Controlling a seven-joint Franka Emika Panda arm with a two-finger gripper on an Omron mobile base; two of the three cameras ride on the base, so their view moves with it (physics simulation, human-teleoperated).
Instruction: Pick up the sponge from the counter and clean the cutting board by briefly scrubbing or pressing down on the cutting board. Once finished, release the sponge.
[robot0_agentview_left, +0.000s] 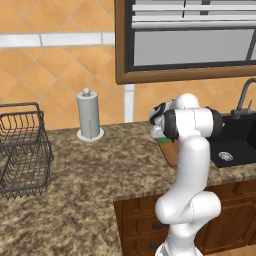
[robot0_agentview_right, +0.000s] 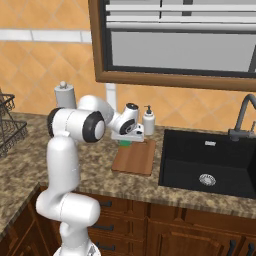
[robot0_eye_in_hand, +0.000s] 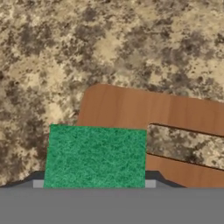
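The arm is bent low over the far end of the cutting board, and the sponge sits right at the jaws, green face up, overlapping the board's handle end with the granite desk beyond it. Whether the jaws are gripping the sponge or merely hovering over it, I cannot tell. Holding it flat against the wood suits a pressing scrub.

Orange tile wall; wood-framed window, blinds apparently lowered; black sink; dark wood drawers.
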